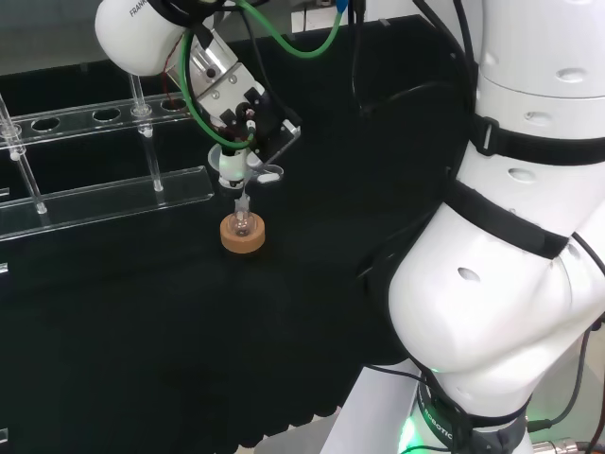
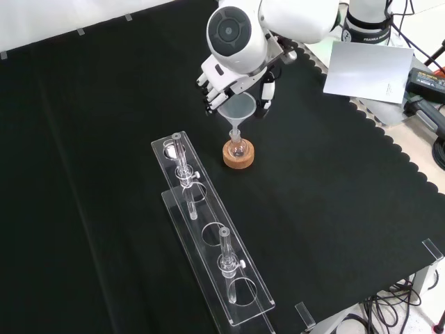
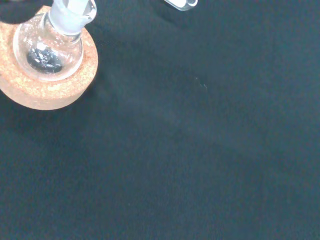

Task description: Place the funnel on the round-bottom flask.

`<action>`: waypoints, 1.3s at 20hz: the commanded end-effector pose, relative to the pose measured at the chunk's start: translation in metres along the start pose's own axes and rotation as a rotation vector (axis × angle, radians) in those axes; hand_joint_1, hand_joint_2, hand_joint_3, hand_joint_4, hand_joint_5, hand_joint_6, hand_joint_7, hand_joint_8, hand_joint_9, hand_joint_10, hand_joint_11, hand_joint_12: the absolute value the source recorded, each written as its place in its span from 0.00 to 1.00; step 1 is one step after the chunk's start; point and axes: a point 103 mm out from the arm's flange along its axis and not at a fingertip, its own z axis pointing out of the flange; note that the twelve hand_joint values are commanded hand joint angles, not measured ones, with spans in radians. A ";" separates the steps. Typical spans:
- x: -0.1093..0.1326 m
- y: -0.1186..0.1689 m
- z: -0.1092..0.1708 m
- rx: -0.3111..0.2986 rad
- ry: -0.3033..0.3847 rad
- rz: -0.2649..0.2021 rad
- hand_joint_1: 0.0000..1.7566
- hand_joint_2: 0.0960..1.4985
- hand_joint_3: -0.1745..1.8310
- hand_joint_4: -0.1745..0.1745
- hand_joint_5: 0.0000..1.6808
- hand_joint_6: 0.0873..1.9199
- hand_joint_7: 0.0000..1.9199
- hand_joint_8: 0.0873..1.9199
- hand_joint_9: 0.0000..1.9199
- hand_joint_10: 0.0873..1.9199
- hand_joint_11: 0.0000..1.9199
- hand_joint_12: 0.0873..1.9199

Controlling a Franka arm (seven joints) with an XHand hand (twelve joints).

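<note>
Above a black-clothed table (image 2: 104, 139), the hand (image 2: 222, 82) holds the clear funnel (image 2: 237, 111), fingers (image 2: 211, 99) curled round its bowl. Its stem points into the neck of the round-bottom flask (image 2: 238, 148) seated on a cork ring (image 2: 238, 157). No legible labels appear on the glassware.

No text, label, number or sign can be read on the glassware here.

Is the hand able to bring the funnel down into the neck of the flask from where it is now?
Probably yes. The hand holds the funnel directly above the round-bottom flask on its cork ring, stem at the neck. The clear rack stands apart.
</note>
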 end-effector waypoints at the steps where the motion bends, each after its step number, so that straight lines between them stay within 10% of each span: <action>1: 0.002 0.003 0.004 0.007 0.001 -0.007 0.41 0.46 0.30 0.38 0.26 0.31 0.29 0.39 0.41 0.26 0.24 0.65; 26: 0.012 0.008 0.014 0.031 -0.020 -0.012 0.41 0.46 0.30 0.36 0.21 0.24 0.22 0.40 0.35 0.28 0.22 0.66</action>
